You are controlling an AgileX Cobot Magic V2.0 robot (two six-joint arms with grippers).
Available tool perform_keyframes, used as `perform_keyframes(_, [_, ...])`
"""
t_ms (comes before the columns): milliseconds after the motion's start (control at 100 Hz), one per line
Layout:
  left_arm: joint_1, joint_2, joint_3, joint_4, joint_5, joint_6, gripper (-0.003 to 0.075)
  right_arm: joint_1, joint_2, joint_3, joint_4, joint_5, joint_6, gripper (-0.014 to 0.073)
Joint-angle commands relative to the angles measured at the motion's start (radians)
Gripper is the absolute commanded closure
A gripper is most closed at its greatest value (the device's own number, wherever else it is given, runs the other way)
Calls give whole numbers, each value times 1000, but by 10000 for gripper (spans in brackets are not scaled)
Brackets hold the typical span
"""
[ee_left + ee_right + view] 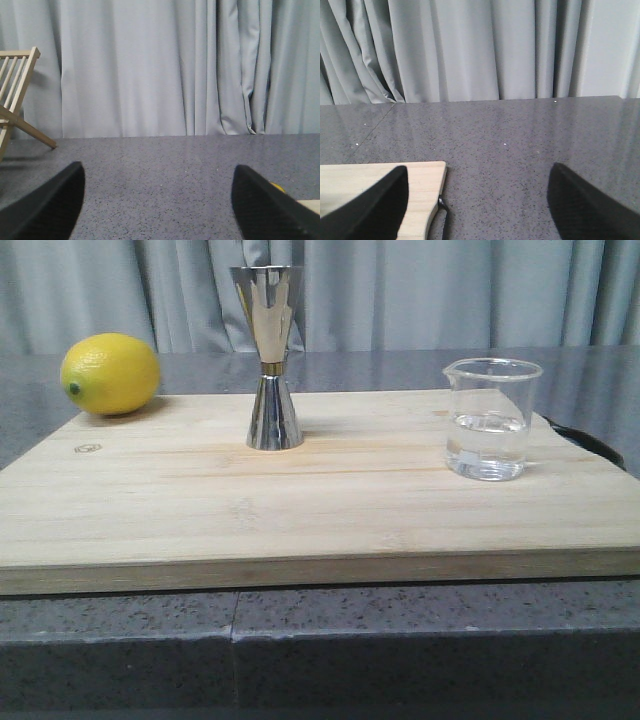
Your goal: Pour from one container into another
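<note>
A small clear glass beaker (490, 418) with some clear liquid stands on the right of the wooden board (300, 500). The steel hourglass jigger (272, 358) stands upright at the board's back middle. Neither gripper shows in the front view. In the left wrist view my left gripper (157, 200) is open over bare grey counter, its dark fingers (50, 205) wide apart with nothing between them. In the right wrist view my right gripper (477, 200) is open too, one finger (372, 207) over the board's corner (420, 175). Beaker and jigger are out of both wrist views.
A yellow lemon (110, 373) lies at the board's back left corner; a sliver of lemon (277, 187) shows in the left wrist view. A wooden rack (15, 105) stands on the counter to the left. A black handle (445, 210) hangs at the board's right edge. Grey curtains (400, 290) close the back.
</note>
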Motion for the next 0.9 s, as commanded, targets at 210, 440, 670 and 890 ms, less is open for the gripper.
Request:
perform_keyframes(210, [4,19,-32,-7,-79,4,117,-5,19,-36,-14,-72,-12,82])
perform_keyframes(440, [4,19,-32,-9,-71,4,183,-5,19,-36,-14,-78,-12,82])
perform_keyframes(670, [4,66,-94,-9,102,4,185,-5,48,-87,-14,92,-12,75])
perform_keyframes(890, [4,242,-265,-72,436,102,185,-5,145,-176,-14,229,-12,-37])
